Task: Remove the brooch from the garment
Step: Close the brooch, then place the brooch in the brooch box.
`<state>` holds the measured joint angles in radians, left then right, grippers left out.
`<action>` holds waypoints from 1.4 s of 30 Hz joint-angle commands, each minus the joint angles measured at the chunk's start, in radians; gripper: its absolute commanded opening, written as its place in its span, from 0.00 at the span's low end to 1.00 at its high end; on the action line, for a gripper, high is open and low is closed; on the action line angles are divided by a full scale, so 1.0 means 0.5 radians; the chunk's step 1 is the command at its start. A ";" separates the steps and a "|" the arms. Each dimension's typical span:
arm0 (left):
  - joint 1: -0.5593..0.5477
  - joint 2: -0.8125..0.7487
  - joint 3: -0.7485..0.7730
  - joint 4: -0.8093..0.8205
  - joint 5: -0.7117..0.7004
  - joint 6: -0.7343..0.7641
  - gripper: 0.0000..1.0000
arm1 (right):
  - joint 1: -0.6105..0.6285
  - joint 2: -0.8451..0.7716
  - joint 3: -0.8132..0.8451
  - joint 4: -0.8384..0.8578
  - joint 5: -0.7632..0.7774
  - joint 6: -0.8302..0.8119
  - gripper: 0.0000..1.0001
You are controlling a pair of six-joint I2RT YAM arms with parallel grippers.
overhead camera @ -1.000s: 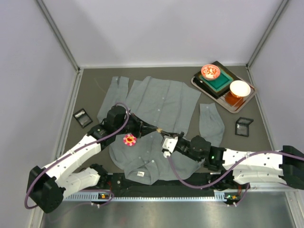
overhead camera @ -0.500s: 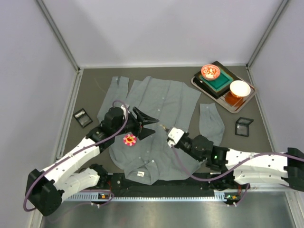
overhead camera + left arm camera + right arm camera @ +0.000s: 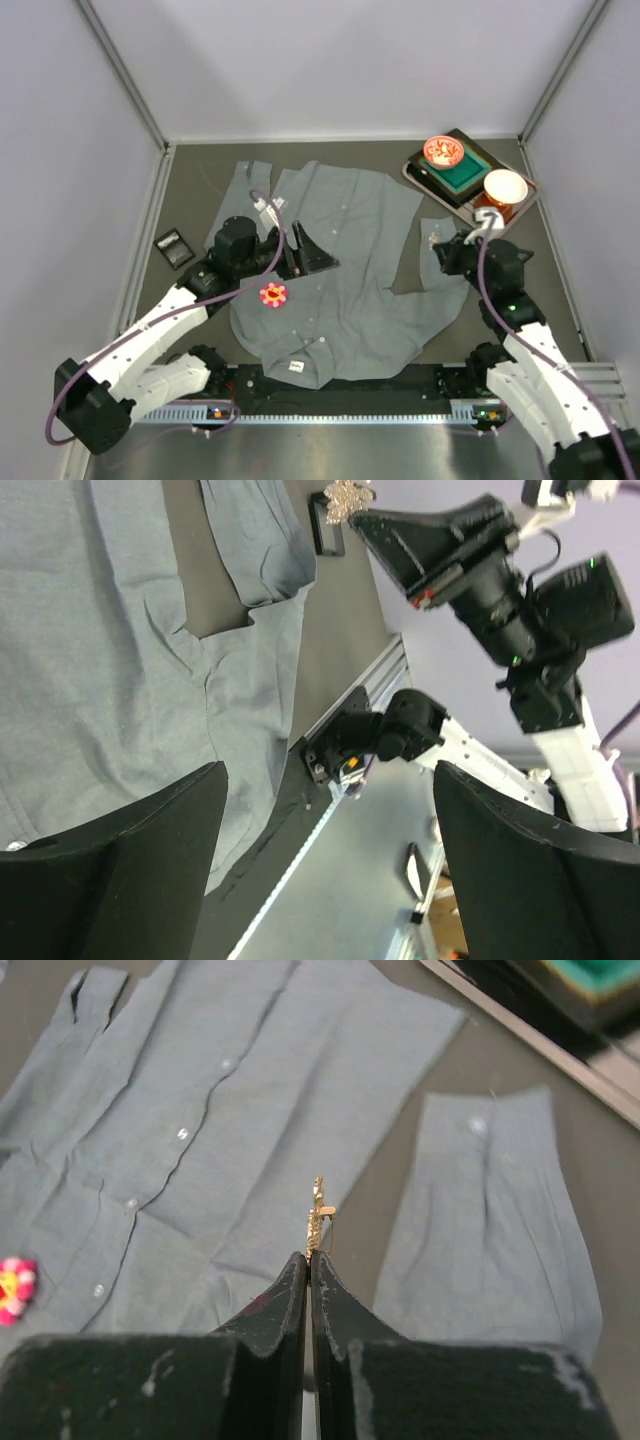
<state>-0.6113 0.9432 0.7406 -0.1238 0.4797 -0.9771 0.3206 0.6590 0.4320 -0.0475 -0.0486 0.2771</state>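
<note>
The garment [image 3: 350, 220], a grey button-up shirt, lies spread flat on the dark table. My right gripper [image 3: 437, 238] hangs above the gap between the shirt body and its right sleeve. In the right wrist view it [image 3: 308, 1257] is shut on a small gold brooch [image 3: 318, 1215], held clear above the cloth [image 3: 250, 1140]. My left gripper [image 3: 312, 255] is open over the shirt's middle, nothing between its fingers [image 3: 328, 780]. The left wrist view shows the shirt [image 3: 90, 630] and, far off, the brooch [image 3: 347, 494] at the right gripper's tip. A pink flower-shaped pin [image 3: 272, 294] sits on the shirt's left front.
A tray [image 3: 445, 200] at the back right carries a red bowl [image 3: 443, 151], a green block [image 3: 462, 172] and a white bowl [image 3: 505, 185]. Small black boxes lie left [image 3: 174, 248] and right [image 3: 514, 266] of the shirt. Walls close in on three sides.
My left gripper has opened. My right arm has swung from the shirt's middle to the right, carrying the gold brooch off the cloth.
</note>
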 commanded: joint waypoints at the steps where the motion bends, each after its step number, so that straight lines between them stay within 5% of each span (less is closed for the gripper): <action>1: -0.002 0.056 0.138 -0.025 0.286 0.493 0.89 | -0.564 -0.112 0.020 -0.374 -0.595 0.509 0.00; 10: -0.035 0.102 0.078 -0.182 0.339 0.887 0.90 | -1.429 -0.082 0.044 -0.764 -0.753 0.716 0.00; 23: -0.504 0.142 0.215 -0.351 -0.146 1.138 0.92 | -1.877 0.154 0.078 -0.706 -0.670 0.474 0.00; 30: -0.633 0.138 0.215 -0.421 -0.355 1.246 0.92 | -2.076 0.198 -0.029 -0.366 -0.841 0.305 0.00; 35: -0.673 0.108 0.203 -0.440 -0.410 1.279 0.92 | -2.298 0.393 -0.213 0.159 -1.231 0.446 0.00; 42: -0.683 0.071 0.163 -0.443 -0.423 1.289 0.91 | -2.442 0.458 -0.293 0.350 -1.357 0.446 0.00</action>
<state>-0.9466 1.0100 0.8112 -0.3687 0.2825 -0.3573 -0.8574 0.8818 0.2905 -0.0341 -0.6422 0.5018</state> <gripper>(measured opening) 0.917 0.007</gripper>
